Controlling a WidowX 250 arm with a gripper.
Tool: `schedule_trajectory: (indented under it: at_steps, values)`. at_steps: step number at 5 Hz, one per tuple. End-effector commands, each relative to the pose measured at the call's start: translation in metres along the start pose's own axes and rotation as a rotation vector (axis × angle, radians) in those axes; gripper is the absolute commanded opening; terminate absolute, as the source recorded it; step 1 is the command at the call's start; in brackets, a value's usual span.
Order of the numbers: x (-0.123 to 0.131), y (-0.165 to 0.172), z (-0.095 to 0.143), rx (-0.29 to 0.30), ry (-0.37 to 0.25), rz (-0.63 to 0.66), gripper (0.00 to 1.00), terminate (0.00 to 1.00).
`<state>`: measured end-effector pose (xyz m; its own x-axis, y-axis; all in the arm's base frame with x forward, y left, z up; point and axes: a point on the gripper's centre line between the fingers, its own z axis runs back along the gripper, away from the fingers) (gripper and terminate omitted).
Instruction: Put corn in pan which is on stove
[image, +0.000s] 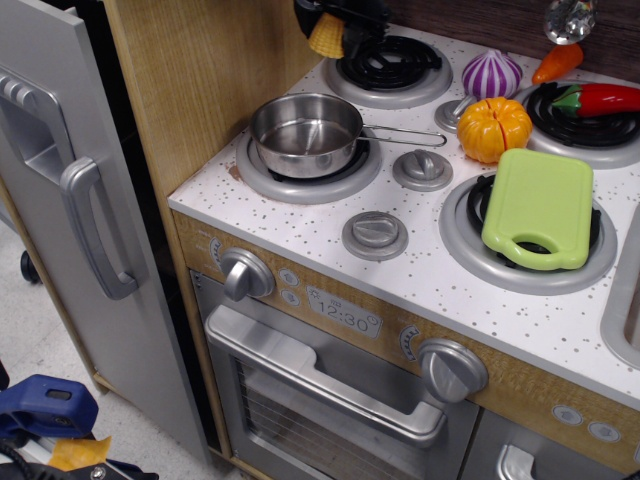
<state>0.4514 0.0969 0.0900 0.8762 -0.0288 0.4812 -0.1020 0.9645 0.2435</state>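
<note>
Jaws: closed in on the corn (326, 36), pinching its upper part; the gap between them is hidden by the dark gripper body, so how wide they stand cannot be read beyond the width of the corn.
Gripper (334, 18): black, at the top edge of the view, cut off above; it hangs over the back left of the stove.
Corn: small, yellow-orange, tapered, bumpy; held clear of the surface, its lower end pointing down and free, just left of the back left burner (392, 64).
Pan (305, 133): shiny steel, round, nothing in it; it sits on the front left burner, in front of and below the corn, apart from it. Its thin wire handle (405, 134) points right.
Stove (320, 235): white speckled top with grey burner rings and black coils, silver knobs, wood-look front.
Orange pumpkin toy (494, 128): right of the pan's handle tip, near it.
Purple onion toy (492, 73): behind the pumpkin.
Green cutting board (539, 207): lies over the front right burner.
Red pepper (598, 99): on the back right burner.
Carrot (557, 63): behind the pepper, near the back wall.
</note>
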Motion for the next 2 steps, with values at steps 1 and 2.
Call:
schedule_trajectory:
  at_steps: [1,2]
  values:
    - [0.003,0.009,0.038,0.052,-0.091,0.075,0.00,0.00]
    - [-0.011,0.010,0.034,0.033,-0.035,0.153,0.00,0.00]
